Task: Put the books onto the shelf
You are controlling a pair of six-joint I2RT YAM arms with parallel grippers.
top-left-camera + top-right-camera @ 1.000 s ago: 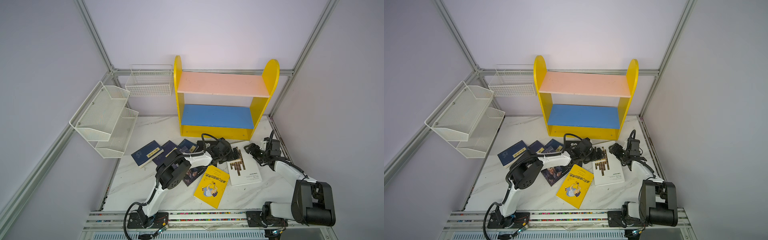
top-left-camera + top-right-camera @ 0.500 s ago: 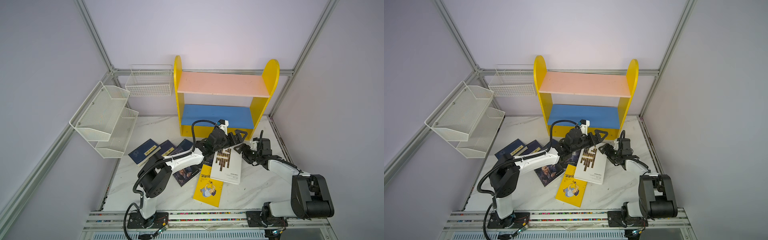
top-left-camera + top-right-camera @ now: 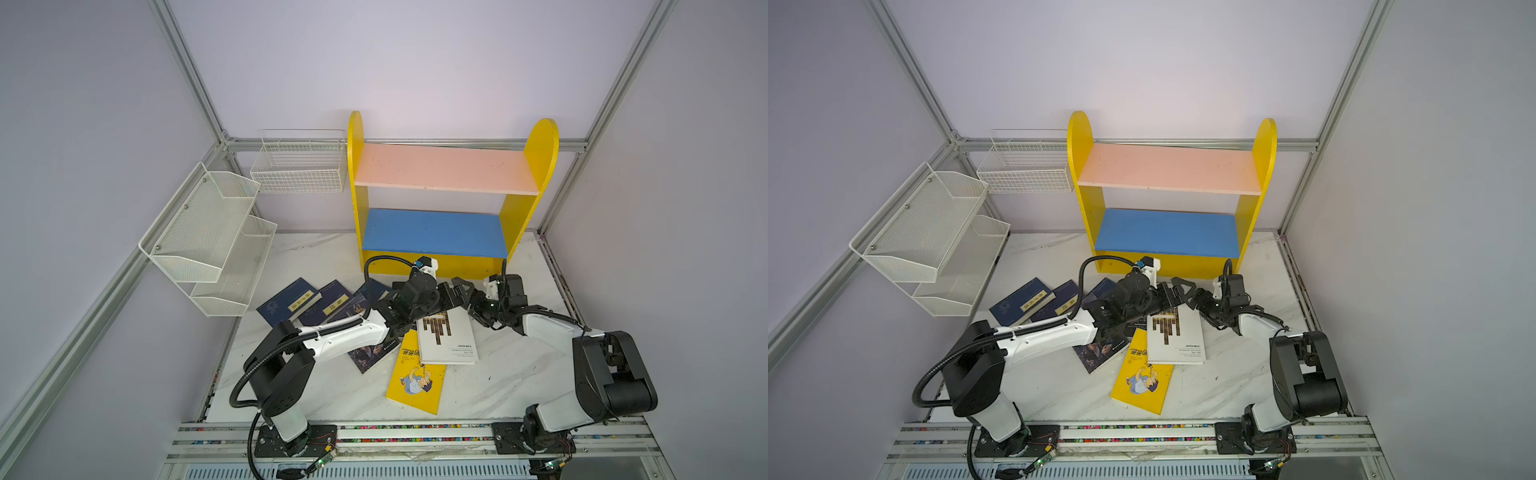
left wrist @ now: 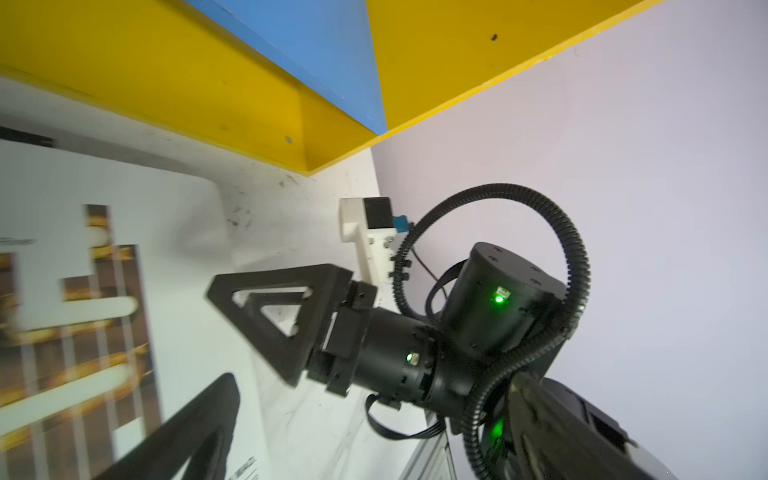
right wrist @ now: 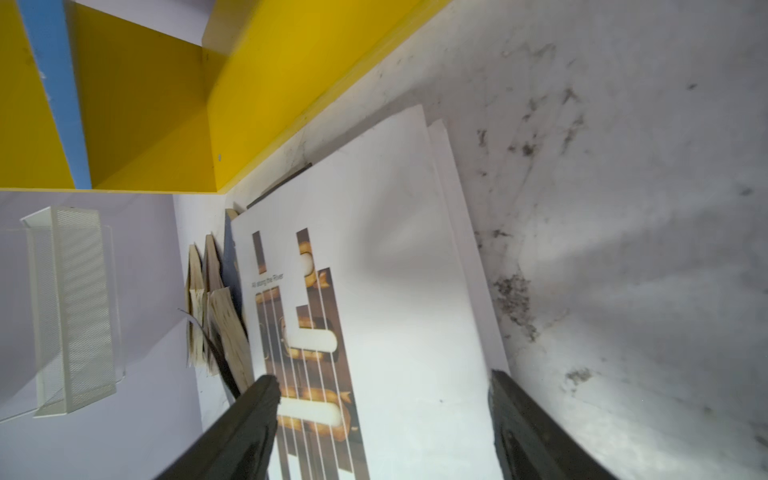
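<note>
The white book (image 3: 446, 338) lies flat in front of the shelf (image 3: 515, 216), its near corner overlapping the yellow cartoon book (image 3: 415, 382). My right gripper (image 5: 382, 399) is open over the white book's (image 5: 399, 291) far end, one finger above the cover art, the other at the book's edge. Facing it, my left gripper (image 3: 446, 305) is open wide over the same end, and its wrist view shows a right finger (image 4: 282, 316). Navy books (image 3: 289, 305) and a dark portrait book (image 3: 370, 355) lie partly under the left arm. Both shelf boards are bare.
A white mesh tiered rack (image 3: 208, 237) hangs on the left wall and a white wire basket (image 3: 299, 166) sits beside the shelf's left panel. The two grippers nearly touch just in front of the shelf's yellow base (image 4: 187, 83).
The white book has slid left onto the yellow book. My left arm stretched toward the shelf and the right gripper followed leftward; my left gripper is still moving fast.
</note>
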